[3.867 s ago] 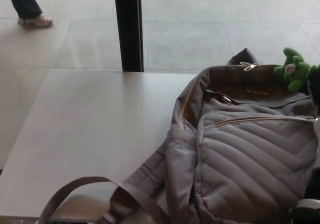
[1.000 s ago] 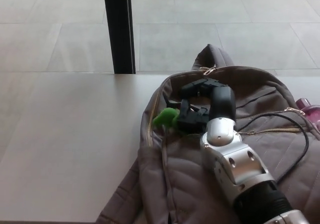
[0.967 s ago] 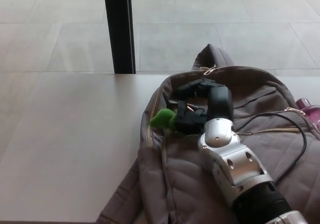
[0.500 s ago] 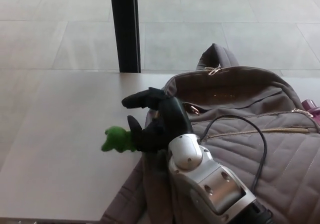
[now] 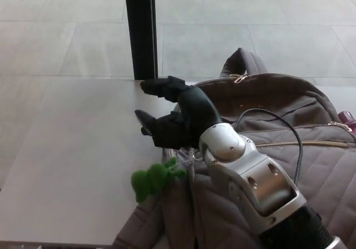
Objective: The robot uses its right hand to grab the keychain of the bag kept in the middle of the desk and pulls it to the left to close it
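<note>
A grey quilted bag [image 5: 329,168] lies on the right half of the pale desk [image 5: 72,149], its top handle [image 5: 240,63] pointing away from me. A green plush keychain [image 5: 152,180] lies at the bag's left edge, hanging from its zip. My right hand [image 5: 173,114] hovers above and behind the keychain, over the bag's upper left corner. Its fingers are spread and nothing is between them. My silver right forearm [image 5: 253,179] crosses the bag's front and hides the zip line under it. My left hand does not show.
A black pillar [image 5: 141,29] stands behind the desk's far edge. A black cable [image 5: 293,128] loops from my forearm over the bag. A pink object [image 5: 349,116] peeks out at the right edge. Tiled floor lies beyond the desk.
One second ago my right hand held the keychain just past the bag's left edge. It had carried it there from over the bag. Now the hand has let go and lifted, and the keychain has dropped lower.
</note>
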Controlling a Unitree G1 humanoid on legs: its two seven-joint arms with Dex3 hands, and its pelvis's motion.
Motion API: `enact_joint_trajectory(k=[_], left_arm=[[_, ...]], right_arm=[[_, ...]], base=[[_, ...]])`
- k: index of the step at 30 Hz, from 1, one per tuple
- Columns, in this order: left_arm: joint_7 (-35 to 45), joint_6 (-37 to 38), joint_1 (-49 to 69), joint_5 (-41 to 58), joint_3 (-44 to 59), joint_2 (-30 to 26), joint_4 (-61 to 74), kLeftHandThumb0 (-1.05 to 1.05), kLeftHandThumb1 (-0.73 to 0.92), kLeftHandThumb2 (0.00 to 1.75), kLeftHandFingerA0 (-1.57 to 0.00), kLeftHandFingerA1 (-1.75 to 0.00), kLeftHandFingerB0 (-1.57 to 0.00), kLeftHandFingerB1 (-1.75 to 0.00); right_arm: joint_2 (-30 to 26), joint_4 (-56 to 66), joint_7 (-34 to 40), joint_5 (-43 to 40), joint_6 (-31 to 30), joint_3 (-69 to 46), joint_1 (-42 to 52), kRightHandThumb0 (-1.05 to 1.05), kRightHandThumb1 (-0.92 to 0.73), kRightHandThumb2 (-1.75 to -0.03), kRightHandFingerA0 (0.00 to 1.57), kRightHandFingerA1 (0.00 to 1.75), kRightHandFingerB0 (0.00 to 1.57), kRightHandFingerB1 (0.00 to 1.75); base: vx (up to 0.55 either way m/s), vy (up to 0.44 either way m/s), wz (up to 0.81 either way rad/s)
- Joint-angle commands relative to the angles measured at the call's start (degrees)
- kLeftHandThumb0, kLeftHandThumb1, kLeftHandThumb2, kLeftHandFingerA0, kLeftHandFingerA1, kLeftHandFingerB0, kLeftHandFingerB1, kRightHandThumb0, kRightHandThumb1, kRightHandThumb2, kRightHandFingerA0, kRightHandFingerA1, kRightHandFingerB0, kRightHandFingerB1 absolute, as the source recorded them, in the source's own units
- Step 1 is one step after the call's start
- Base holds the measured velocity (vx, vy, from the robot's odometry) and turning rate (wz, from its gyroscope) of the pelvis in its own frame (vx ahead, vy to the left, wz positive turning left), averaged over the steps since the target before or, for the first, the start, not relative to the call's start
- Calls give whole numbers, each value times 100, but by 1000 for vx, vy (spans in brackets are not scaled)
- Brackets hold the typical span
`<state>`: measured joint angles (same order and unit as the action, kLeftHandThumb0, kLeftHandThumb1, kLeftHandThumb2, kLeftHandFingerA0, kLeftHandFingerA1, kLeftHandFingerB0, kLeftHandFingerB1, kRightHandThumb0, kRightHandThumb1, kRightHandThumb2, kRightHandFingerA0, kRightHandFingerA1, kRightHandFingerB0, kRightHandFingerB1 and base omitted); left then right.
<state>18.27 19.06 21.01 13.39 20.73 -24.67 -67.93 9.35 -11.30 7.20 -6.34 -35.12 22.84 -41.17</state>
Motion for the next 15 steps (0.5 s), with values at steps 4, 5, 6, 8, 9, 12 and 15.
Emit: enact_joint_trajectory(k=[4, 5, 6, 8, 9, 12, 15], left_arm=[[-187, 186, 144, -135, -11, -31, 52, -58, 92, 68, -72, -61, -68, -51], [-202, 178, 147, -138, -15, -25, 57, -58, 92, 67, -74, -60, -69, -50], [-234, 197, 131, -168, -36, -24, 26, -58, 92, 67, -74, -60, -69, -50], [-211, 159, 104, -151, -26, -25, -24, -58, 92, 68, -72, -57, -67, -50], [-207, 155, 103, -147, -25, -25, -25, -58, 92, 68, -72, -57, -67, -50], [-169, 212, 135, -113, 5, -19, 5, -57, 92, 68, -74, -57, -65, -50], [-228, 258, 148, -205, -69, -33, 31, -57, 92, 69, -75, -59, -67, -50]], right_arm=[[-583, 611, -1824, -116, -866, 796, -461, -50, -71, -61, 34, 59, 32, 39], [-825, 627, -2041, -98, -922, 788, -649, -57, -72, -62, 31, 53, 29, 36], [-955, 689, -2127, -85, -921, 781, -700, -57, -72, -62, 31, 53, 29, 36], [-1252, 760, -2256, -109, -1066, 616, -941, -57, -72, -61, 28, 52, 27, 34], [-1280, 768, -2269, -118, -1082, 614, -961, -57, -72, -61, 28, 52, 27, 34], [-2065, 814, -2607, -209, -1058, 107, -1284, -70, -56, -94, 26, 65, 14, 50], [-2974, 637, -2918, -190, -849, -359, -1472, -65, -57, -91, 25, 58, 14, 43]], base=[[0, 0, 0], [0, 0, 0], [0, 0, 0], [0, 0, 0], [0, 0, 0], [0, 0, 0], [0, 0, 0]])
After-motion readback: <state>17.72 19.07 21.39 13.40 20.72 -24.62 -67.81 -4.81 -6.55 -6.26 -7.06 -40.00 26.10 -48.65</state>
